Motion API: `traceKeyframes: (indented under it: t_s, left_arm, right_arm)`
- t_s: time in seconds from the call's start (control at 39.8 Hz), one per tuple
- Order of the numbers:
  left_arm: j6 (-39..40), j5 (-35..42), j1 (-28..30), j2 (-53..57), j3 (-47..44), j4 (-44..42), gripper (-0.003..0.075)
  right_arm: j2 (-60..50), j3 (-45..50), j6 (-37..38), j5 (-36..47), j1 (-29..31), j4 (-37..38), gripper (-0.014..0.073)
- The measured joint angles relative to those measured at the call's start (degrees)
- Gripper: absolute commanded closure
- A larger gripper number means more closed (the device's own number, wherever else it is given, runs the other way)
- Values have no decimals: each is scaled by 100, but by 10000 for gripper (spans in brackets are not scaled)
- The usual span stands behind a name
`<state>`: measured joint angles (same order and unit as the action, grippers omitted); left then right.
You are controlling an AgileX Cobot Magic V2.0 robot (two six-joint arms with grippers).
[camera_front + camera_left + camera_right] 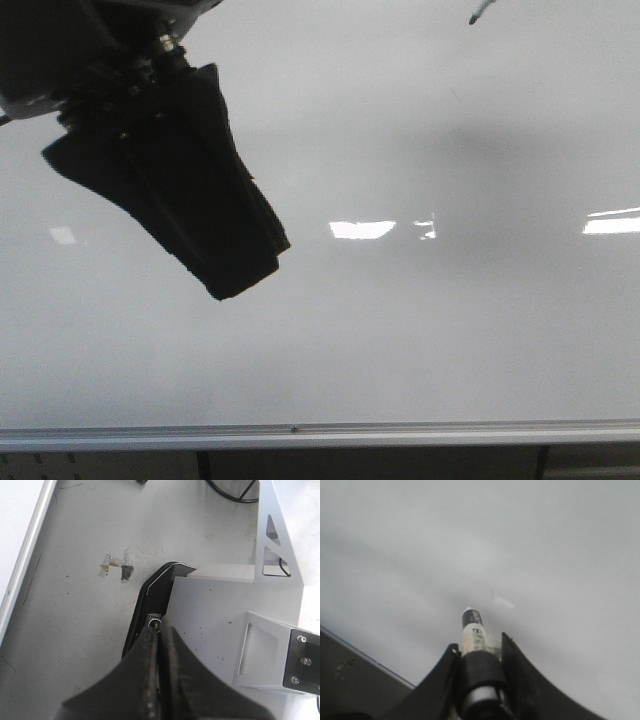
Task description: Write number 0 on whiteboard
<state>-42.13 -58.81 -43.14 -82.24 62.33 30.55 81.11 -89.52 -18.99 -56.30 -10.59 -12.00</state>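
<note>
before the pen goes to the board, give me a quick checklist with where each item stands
1. Marker held: ok. The right pincer is clamped on the marker, tip pointing at the whiteboard.
2. Tip uncapped: cannot tell; the end looks dark with a pale tip, but the picture is blurred.
3. Tip touching the board: not yet. In the front view the marker tip sits at the top edge.
4. Writing area free of marks: ok in the front view; only light reflections, no 0 drawn yet.
5. Left pincer out of the way: ok. It is shut, holds nothing, and only blocks the board's upper left in the front view.
</note>
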Motion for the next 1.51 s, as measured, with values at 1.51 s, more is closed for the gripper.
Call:
traceKeyframes:
  t_s: [1.51]
  left_arm:
    - [10, 0, 0, 0, 0, 0, 740]
  right_arm:
    - [1821, -2089, 208, -319, 0, 105, 651]
